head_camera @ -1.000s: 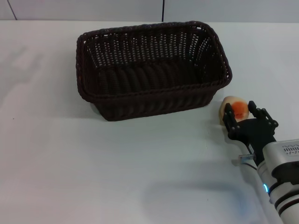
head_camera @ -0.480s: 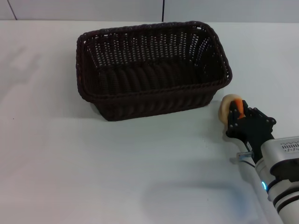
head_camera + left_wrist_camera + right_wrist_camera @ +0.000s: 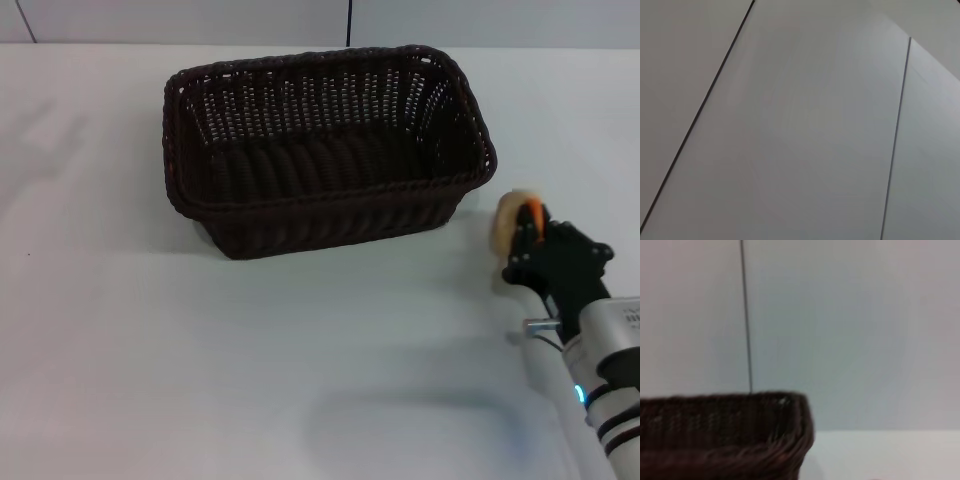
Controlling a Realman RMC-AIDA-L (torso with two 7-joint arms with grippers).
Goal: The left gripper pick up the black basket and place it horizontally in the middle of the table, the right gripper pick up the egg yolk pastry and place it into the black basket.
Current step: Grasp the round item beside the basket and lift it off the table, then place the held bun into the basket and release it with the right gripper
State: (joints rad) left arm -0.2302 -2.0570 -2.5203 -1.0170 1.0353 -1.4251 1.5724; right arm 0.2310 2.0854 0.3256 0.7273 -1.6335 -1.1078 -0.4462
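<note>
Gripping egg yolk pastry (image 3: 518, 222), right end effector (image 3: 540, 252), partly hidden

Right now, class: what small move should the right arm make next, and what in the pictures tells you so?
Probably carry it left and away, over the black basket. The right gripper is shut on the egg yolk pastry, apparently lifted off the table beside the basket's right end; the basket already lies crosswise mid-table.

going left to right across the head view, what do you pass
black basket → egg yolk pastry → right gripper, closed on the pastry, its arm running off toward the near right corner of the table.
</note>
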